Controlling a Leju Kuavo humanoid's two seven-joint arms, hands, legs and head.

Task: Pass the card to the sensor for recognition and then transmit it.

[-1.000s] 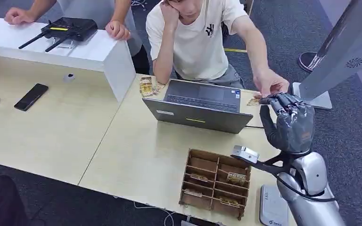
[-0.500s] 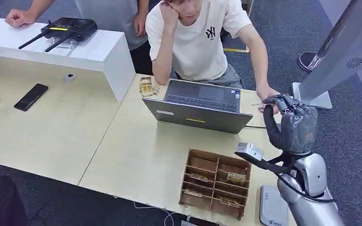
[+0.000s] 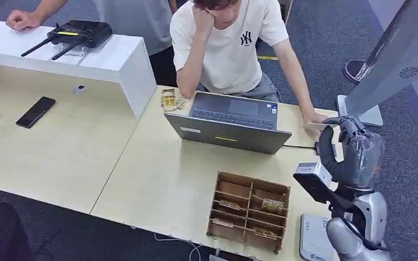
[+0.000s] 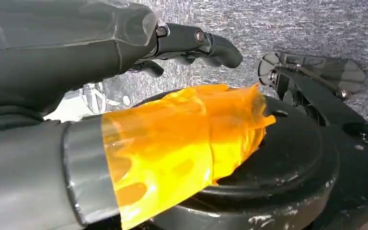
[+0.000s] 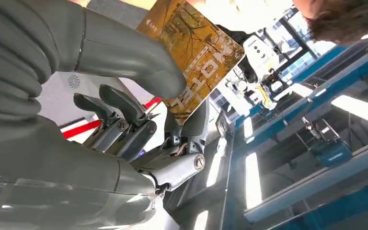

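Observation:
In the right wrist view a gold-brown printed card [image 5: 191, 52] is pinched between the thumb and a finger of my right hand [image 5: 100, 110]. In the head view my right hand [image 3: 354, 153] is raised at the table's right end, and the card [image 3: 323, 124] appears as a thin pale edge at its fingertips. The seated person's hand [image 3: 314, 117] rests on the table just beyond it. A white card reader [image 3: 313, 240] lies at the table's near right corner, below my arm. My left hand [image 4: 139, 120], with orange tape on its thumb, hangs with fingers apart and holds nothing.
An open laptop [image 3: 229, 124] stands mid-table in front of the seated person. A wooden compartment box [image 3: 249, 211] with several cards sits near the front edge. More cards [image 3: 168, 99] lie beside the laptop. A grey slanted kiosk [image 3: 397, 60] stands at the right, and a phone [image 3: 35, 112] lies at the left.
My right hand closed on the card that the person held out and drew back to the right and nearer to me. The person's hand let go and sank to the table.

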